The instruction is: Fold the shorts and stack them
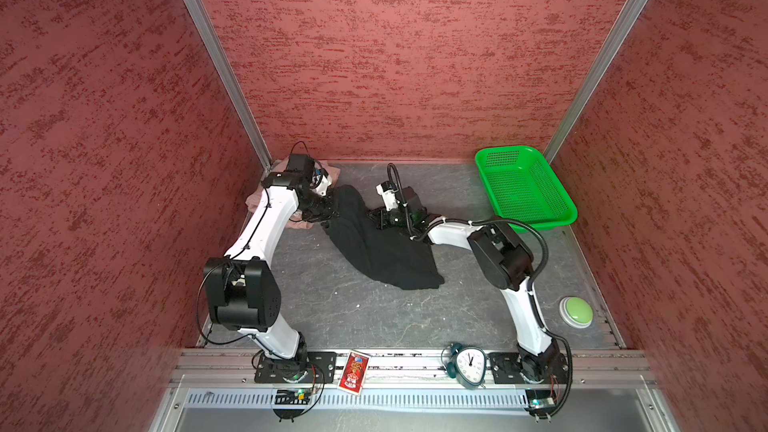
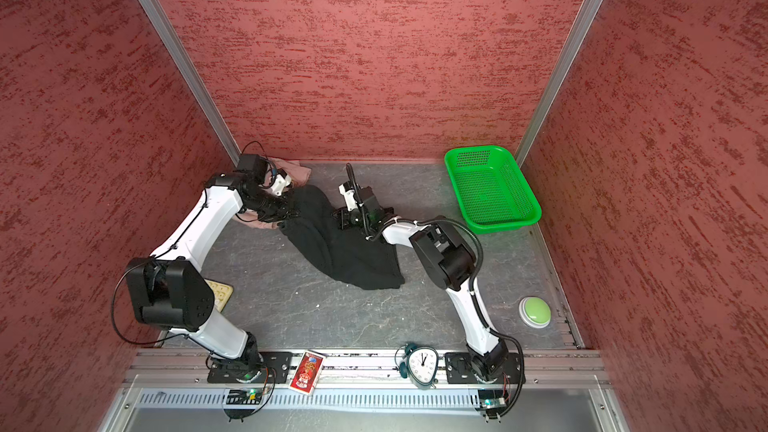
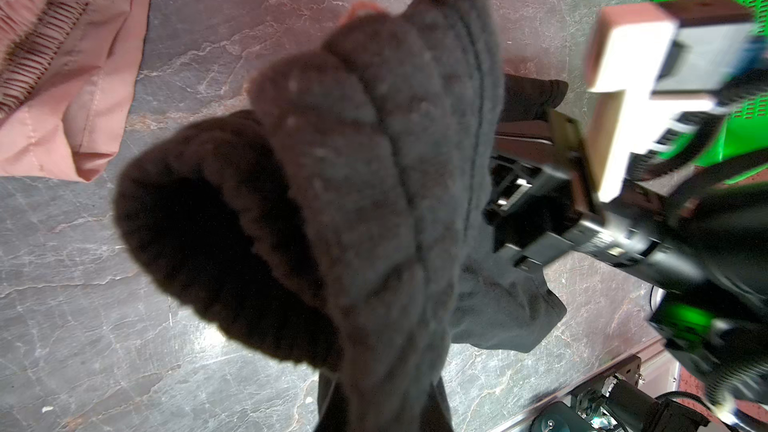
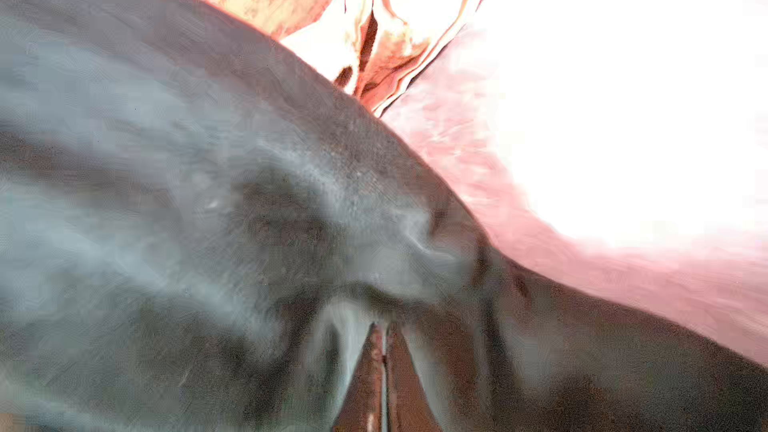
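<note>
Tabletop (image 1: 374, 317): grey, carries both pairs.

Black shorts (image 1: 374, 247): unfolded and rumpled, strung diagonally across the middle. The far end is raised off the tabletop and the near end lies flat.

Pink shorts (image 1: 255, 199): crumpled in the far-left corner, partly under the left arm, just beside the black pair's raised end. Not yet folded.

Left hand (image 1: 330, 211): clamped on a bunched edge of the black shorts, probably the waistband.

Right hand (image 1: 374, 218): fingers together, apparently pinching the black cloth's right edge. The wrist view is blurred.

Step, my reading: pair 1 of 2 is gripped for spreading, before fold 1. The next move calls for the 2 hands to draw apart, tension the held edge, and lay it flat clear of the pink pair.
</note>
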Available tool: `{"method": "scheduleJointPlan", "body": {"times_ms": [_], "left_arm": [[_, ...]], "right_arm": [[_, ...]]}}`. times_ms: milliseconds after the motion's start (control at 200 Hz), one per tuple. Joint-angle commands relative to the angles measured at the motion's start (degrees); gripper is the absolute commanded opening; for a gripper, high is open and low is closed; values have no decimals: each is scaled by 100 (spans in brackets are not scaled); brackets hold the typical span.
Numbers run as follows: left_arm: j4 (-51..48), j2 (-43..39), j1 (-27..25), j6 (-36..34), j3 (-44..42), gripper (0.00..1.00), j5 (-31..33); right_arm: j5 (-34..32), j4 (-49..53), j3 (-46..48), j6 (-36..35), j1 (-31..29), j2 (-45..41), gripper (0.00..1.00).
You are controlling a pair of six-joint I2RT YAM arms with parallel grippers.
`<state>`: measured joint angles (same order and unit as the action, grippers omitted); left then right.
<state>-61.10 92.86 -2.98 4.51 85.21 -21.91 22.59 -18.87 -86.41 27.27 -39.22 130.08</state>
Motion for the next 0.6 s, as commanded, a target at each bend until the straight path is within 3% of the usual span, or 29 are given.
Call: {"method": "scheduleJointPlan", "body": {"times_ms": [0, 165, 265, 416, 591], "left_arm": [[116, -49, -68, -95, 248, 1, -85], [-24, -65, -180, -115, 425, 1, -52], [-275, -110, -225, -135, 671, 3, 33], [-598, -128, -264, -263, 904, 6, 564], [-964, 84, -305, -363, 1127, 6, 904]], "right_arm": [[267, -185, -399, 321, -191, 446, 7], [178, 266, -1247, 393, -332, 1035, 7], [40, 169, -1143, 320, -213, 900, 20], [-295, -46, 117, 157, 173, -265, 50], [-1133, 397, 2269, -157, 474, -2070, 57]]}}
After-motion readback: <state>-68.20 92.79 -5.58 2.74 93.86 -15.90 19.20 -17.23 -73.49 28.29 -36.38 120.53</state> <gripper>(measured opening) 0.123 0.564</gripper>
